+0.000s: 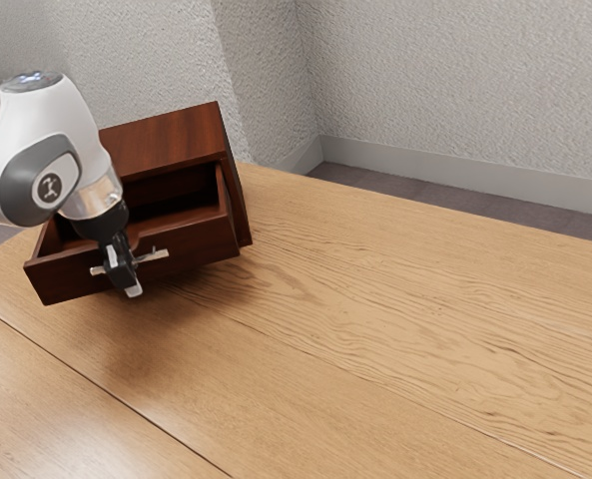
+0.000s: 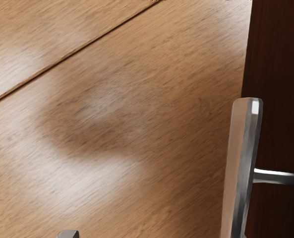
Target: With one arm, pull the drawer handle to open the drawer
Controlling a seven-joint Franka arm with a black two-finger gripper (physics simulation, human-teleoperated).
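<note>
Your gripper (image 1: 126, 271) at the handle (image 1: 156, 255) of the part-open drawer (image 1: 181, 238) on the surface (image 1: 395, 329) (finger state not discernible).

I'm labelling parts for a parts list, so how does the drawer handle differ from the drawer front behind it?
The drawer handle is silvery metal; the drawer front is dark reddish-brown wood. The drawer handle is a slim bar, while the drawer front is a broad flat panel. The drawer handle stands clear of the drawer front, carried on a thin post. Both run lengthwise in the same direction.
</note>
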